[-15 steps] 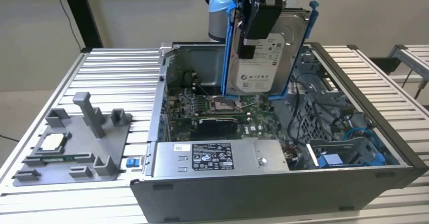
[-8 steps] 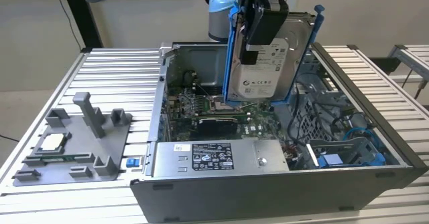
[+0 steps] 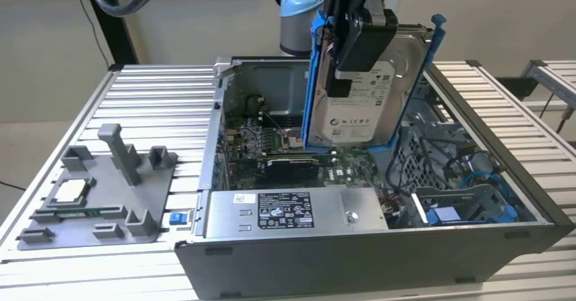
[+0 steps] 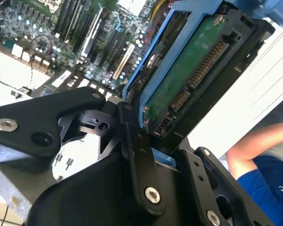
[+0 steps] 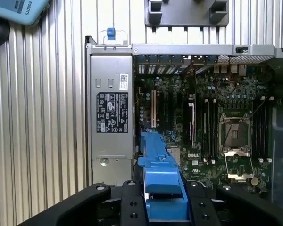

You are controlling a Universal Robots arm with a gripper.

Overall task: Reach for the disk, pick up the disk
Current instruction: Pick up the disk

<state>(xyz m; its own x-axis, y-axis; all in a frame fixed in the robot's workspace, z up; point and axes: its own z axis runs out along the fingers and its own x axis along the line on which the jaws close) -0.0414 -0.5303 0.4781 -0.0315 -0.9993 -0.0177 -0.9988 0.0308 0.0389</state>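
The claw (image 3: 360,41) is closed on the disk (image 3: 365,105) and holds it upright in the air, over the open computer case (image 3: 360,247). In the exterior view the label face of the disk is turned toward the camera, with its blue bracket (image 3: 315,85) running along both long sides. In the second wrist view the green board side of the disk (image 4: 188,75) shows, caught between the black fingers (image 4: 137,155) of the claw. My judgement is that the reaching is done and the picking up is almost done: the disk looks free of the case, only its lower edge hangs close over the motherboard (image 3: 279,146).

What the move in hand calls for, I think, is a firm grip and a straight lift, because the disk is tall and hangs below the claw, so any tilt could swing its lower corner.

For edges: under the claw are the motherboard and the power supply (image 3: 288,210); beside the disk, on the exterior view's right, the drive cage with blue cables (image 3: 468,179) stands near. The back wall of the case is just behind. Above the case the room is open. The worktop (image 3: 153,92) at the exterior view's left carries a grey fixture (image 3: 99,193), well apart from the claw.
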